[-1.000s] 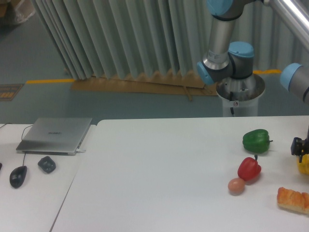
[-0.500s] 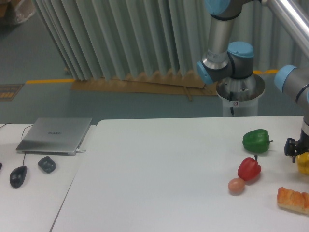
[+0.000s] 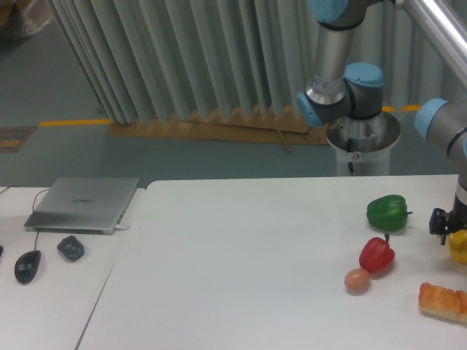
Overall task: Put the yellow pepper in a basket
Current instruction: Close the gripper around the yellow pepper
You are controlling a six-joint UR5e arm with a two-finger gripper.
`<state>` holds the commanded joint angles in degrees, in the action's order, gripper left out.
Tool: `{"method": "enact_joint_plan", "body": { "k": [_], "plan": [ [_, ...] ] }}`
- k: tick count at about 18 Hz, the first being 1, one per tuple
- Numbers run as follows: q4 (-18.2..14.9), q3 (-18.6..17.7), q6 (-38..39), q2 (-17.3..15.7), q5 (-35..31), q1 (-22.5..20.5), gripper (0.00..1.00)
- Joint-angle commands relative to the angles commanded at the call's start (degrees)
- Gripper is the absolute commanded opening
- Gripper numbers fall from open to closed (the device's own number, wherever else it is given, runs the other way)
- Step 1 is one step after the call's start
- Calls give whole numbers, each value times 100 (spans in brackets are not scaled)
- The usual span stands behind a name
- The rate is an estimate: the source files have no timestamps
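Yellow pepper (image 3: 460,246) sits at the far right edge of view on the surface (image 3: 241,262), cropped by the frame. Gripper (image 3: 446,223) stands directly above it; jaw opening cannot be determined. No basket is visible.

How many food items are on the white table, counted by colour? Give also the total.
Green: 1, green pepper
Red: 1, red pepper
Yellow: 1, yellow pepper, at the frame edge
Tan: 1, egg-like piece
Orange-and-white: 1, bread-like piece
Total: 5
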<state>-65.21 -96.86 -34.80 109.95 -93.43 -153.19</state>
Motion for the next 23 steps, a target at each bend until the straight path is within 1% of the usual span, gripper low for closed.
{"method": "enact_joint_plan", "body": {
  "k": [3, 13, 16, 20, 22, 23],
  "plan": [
    [0, -70, 0, 0, -26, -35, 100],
    [0, -79, 17, -26, -62, -44, 99],
    [9, -167, -9, -26, -70, -35, 71],
    [9, -202, -18, -44, -62, -44, 61],
    [9, -185, -18, -53, -53, -44, 48],
    [9, -167, -27, -61, -44, -44, 48]
  ]
}}
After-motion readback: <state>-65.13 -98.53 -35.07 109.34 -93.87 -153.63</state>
